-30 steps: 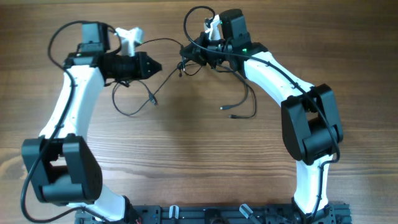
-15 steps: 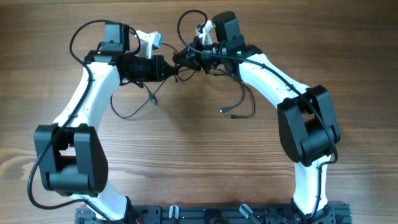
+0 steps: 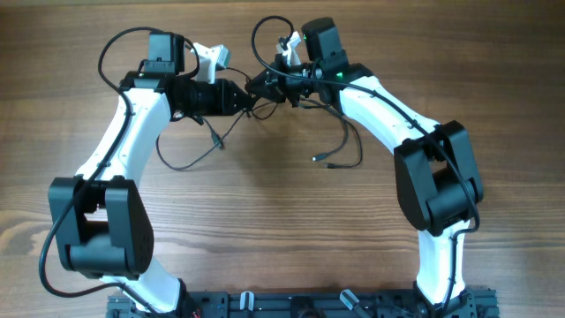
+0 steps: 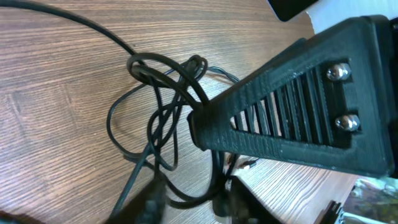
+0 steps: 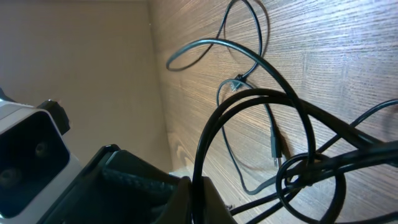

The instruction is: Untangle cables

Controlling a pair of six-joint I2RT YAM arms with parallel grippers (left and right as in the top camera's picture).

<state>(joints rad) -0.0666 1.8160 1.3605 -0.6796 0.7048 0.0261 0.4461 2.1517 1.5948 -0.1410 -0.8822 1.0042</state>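
Note:
The cables (image 3: 346,141) are thin black cords, knotted between the two grippers and trailing in loose loops over the wooden table. One plug end (image 3: 329,164) lies right of centre. My right gripper (image 3: 264,87) (image 5: 198,190) is shut on one cable strand, which rises in an arc from between its fingers. My left gripper (image 3: 246,96) (image 4: 189,208) is tip to tip with it. Its blurred fingers stand slightly apart, and strands of the knot (image 4: 166,84) run between them. The ribbed right finger (image 4: 292,112) hangs over the knot.
A long loop of cable (image 3: 184,161) lies below the left arm, and another plug end (image 3: 216,141) sits close to it. A black rail (image 3: 309,305) runs along the near table edge. Both arm bases stand at the front corners.
My left arm swung right until its gripper met the right gripper at the knot. Its jaws have parted a little. The right gripper kept its hold and hardly moved.

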